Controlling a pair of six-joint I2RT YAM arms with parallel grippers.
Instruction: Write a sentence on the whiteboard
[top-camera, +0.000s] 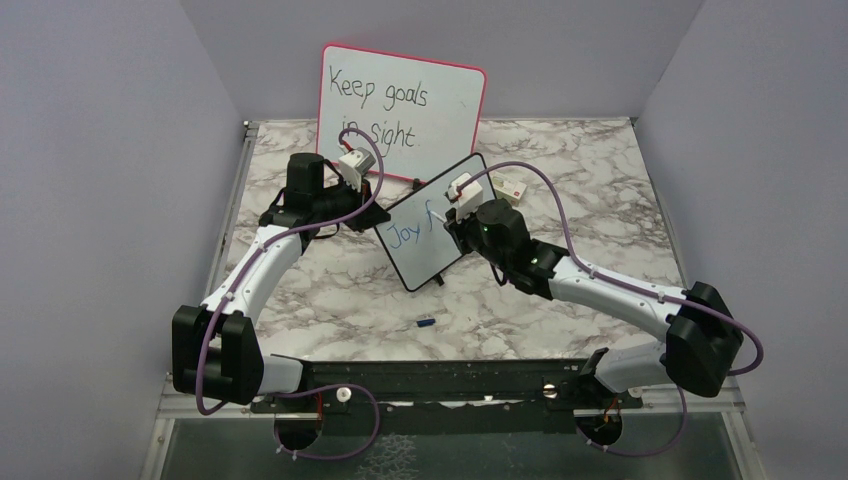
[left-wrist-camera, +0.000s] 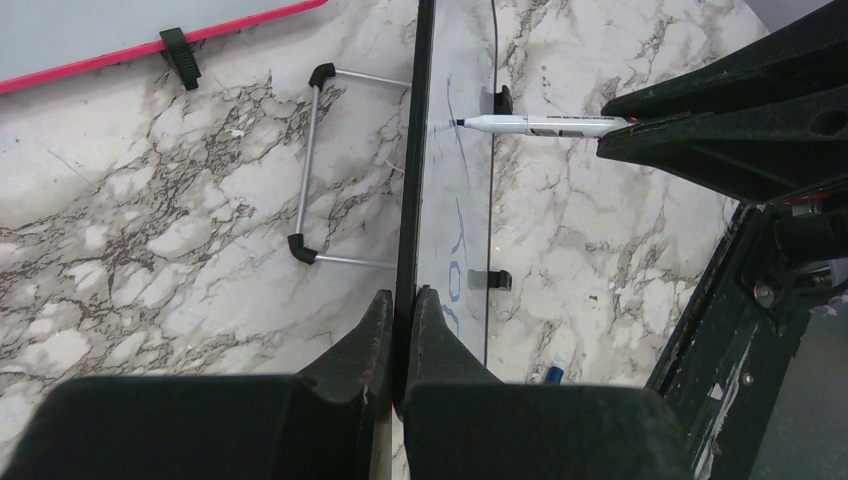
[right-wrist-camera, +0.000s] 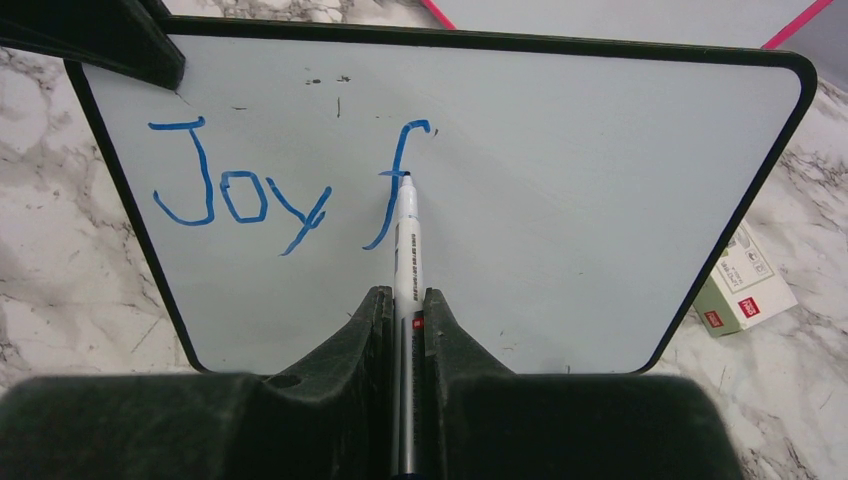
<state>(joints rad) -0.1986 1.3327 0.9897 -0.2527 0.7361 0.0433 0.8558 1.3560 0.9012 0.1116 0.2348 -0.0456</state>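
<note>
Right gripper is clenching a white marker. The barrel is running straight out ahead of the jaws, and the tip is pressing on the whiteboard at the crossbar of an "f". Left gripper is pinching the whiteboard's black frame at its left end, one finger on each face.

Everything is sitting on a marble table. At the far edge, a pink-framed board with black handwriting is leaning behind the left wrist.

The whiteboard is standing mid-table between the two arms. Its long axis is running diagonally from near left to far right, and its writing face is turning toward the right arm. The sentence is reading "Joy f" in blue so far, running along that axis from the pinched end.

A wire stand is lying on the table just behind the board's back. A small box is sitting on the table just past the board's far-right end. A tiny blue cap is lying near the front, well apart from the board.
</note>
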